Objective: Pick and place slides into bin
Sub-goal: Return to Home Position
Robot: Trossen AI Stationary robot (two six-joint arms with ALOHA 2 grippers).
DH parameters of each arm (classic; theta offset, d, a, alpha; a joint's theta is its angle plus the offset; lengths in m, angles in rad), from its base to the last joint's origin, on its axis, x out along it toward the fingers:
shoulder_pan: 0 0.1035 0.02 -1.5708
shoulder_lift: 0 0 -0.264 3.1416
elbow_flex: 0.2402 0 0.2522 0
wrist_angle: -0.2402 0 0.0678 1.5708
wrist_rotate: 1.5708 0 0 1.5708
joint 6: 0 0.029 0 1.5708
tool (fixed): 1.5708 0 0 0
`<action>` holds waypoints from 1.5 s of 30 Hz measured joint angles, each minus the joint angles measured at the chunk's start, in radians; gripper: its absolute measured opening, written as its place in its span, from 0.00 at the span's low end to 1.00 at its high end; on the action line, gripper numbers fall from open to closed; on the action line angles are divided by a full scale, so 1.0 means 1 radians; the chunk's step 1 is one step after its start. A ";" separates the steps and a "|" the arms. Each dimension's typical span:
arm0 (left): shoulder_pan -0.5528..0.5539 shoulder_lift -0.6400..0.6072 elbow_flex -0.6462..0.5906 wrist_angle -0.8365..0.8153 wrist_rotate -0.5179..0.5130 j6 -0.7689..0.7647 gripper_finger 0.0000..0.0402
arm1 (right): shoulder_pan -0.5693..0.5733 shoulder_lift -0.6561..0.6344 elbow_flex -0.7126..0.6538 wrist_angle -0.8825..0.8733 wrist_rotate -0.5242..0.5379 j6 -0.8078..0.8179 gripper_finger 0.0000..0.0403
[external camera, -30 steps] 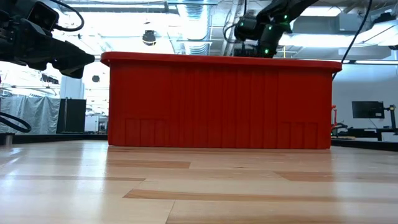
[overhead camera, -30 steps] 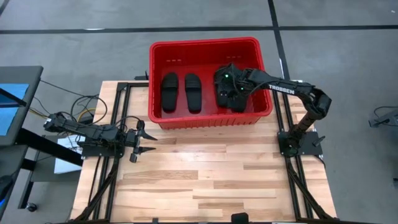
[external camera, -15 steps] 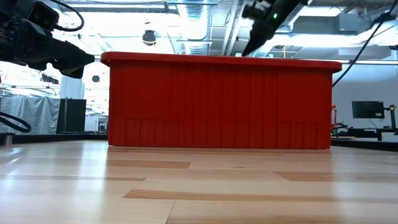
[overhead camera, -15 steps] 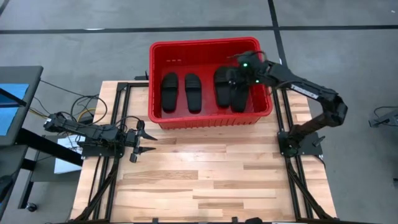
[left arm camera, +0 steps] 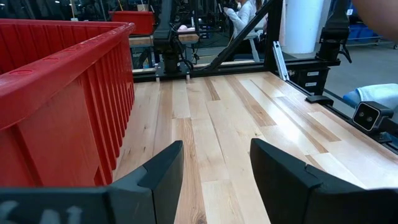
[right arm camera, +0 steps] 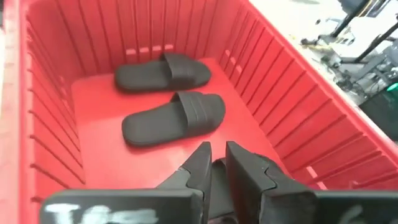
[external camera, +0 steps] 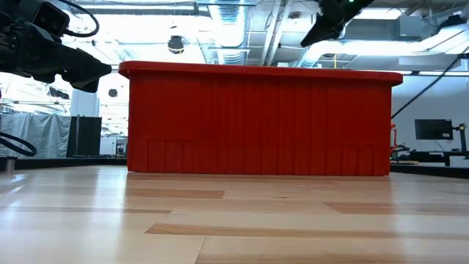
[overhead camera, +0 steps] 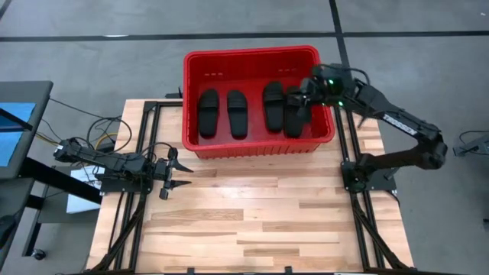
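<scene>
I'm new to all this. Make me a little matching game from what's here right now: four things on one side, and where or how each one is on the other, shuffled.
Things:
1 slides
2 bin
3 left gripper
4 right gripper

Descriptions:
A over the bin's right end
B red, at the table's far end
C open, over the table's left side
D black, inside the bin

Pairs: 1-D, 2-B, 3-C, 4-A.
</scene>
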State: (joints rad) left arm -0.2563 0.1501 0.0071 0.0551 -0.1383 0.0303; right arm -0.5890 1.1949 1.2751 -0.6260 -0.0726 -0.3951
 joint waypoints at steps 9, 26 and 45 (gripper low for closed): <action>0.000 0.000 0.000 0.000 0.000 0.000 0.44 | 0.087 -0.279 -0.323 0.244 -0.004 0.100 0.04; 0.000 0.000 0.000 0.000 0.000 0.000 0.44 | 0.720 -0.508 -0.744 0.585 0.360 0.231 0.03; 0.000 0.000 0.000 0.000 0.000 0.000 0.44 | 1.237 -0.325 -0.744 0.578 0.769 0.406 0.03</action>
State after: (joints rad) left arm -0.2562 0.1503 0.0071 0.0551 -0.1383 0.0303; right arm 0.6480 0.8700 0.5308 -0.0478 0.6963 0.0110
